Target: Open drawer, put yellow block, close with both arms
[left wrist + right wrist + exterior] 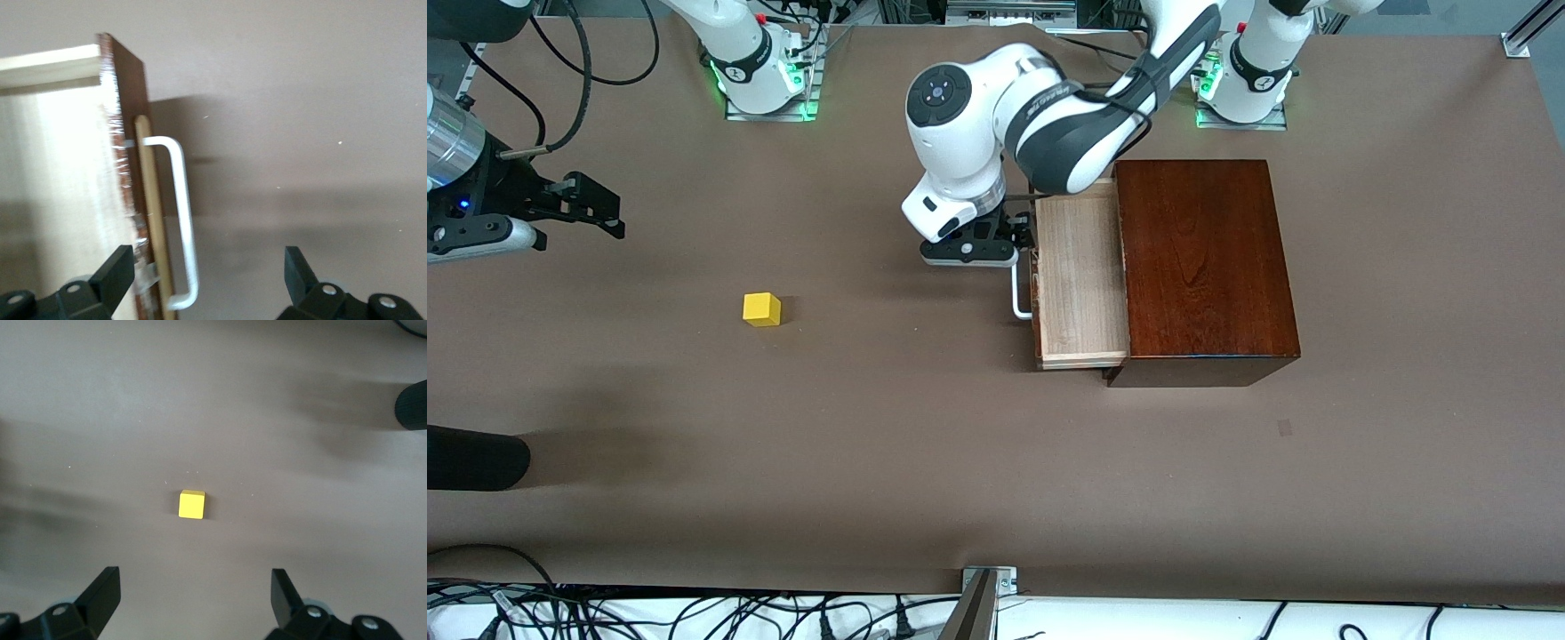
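The left arm's black two-finger gripper point(971, 252) hangs with its jaws spread and nothing between them, just beside the white U-shaped bar handle point(1017, 292) of the pale light-wood drawer point(1079, 277); its wrist view shows one finger over the tray's edge and the other over bare brown counter point(925, 444), with the handle point(180, 220) between them but ungripped. That placing reads as a pull just finished: the drawer stands drawn well out of the glossy dark mahogany box point(1202, 260), its tray empty and facing up, ready to receive the block. The left arm reaches from its base past the box's back edge, elbow bent, wrist turned down so the gripper points at the counter. Toward the right arm's end of the counter, the right arm's black two-finger gripper point(596, 212) hovers high, jaws fully parted and empty; its wrist camera looks straight down with the small bright yellow cube point(192, 504) centred ahead of the 2 fingertips point(107, 583), a line-up that suggests a descent to grasp comes next. The cube point(761, 308) sits alone on the counter, well apart from the drawer and nearer the front camera than the handle. A dark rounded object point(471, 457) lies at the counter's edge, nearer the camera than the cube.
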Robot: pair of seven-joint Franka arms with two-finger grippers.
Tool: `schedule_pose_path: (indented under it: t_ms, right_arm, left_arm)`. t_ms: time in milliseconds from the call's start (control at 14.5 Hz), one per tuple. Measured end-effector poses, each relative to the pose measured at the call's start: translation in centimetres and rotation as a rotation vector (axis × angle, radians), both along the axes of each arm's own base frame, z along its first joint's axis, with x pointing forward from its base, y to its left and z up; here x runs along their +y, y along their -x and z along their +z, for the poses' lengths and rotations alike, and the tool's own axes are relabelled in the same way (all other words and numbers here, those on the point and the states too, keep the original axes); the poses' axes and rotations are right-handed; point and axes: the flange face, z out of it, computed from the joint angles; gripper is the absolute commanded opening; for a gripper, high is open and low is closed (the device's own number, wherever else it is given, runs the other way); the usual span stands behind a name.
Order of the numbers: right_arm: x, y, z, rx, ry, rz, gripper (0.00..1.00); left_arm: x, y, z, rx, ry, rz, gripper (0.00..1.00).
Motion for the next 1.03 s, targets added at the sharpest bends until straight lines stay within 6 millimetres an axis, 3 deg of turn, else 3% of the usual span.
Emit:
schedule_pose_path:
  t_ms: [138, 207, 413, 620, 895, 1033]
  right_arm:
    - [-0.3, -0.1, 0.0, -0.005, 0.001, -0.005, 1.0]
    - [-0.6, -0.1, 0.1, -0.006, 0.005, -0.01, 1.0]
    - [-1.4, -0.2, 0.0, -0.009, 0.021, -0.019, 1.0]
    - [-1.4, -1.3, -0.6, -0.049, 0.037, -0.017, 1.0]
    - [-0.7, -2.9, -4.1, -0.003, 0.047, 0.005, 1.0]
    - [-0.7, -3.0, -4.7, 0.009, 0.049, 0.067, 1.0]
  left_arm:
    - [2.3, -1.9, 2.6, 0.015, -0.013, -0.021, 1.0]
    - [4.4, -3.5, 4.1, 0.035, -0.006, -0.046, 1.0]
    - [13.8, -8.6, 8.6, 0.105, 0.016, -0.143, 1.0]
    - [22.1, -11.9, 12.2, 0.109, 0.033, -0.225, 1.0]
    - [33.4, -14.7, 15.8, 0.12, 0.098, -0.288, 1.0]
    - [37.1, -14.0, 18.3, 0.098, 0.094, -0.295, 1.0]
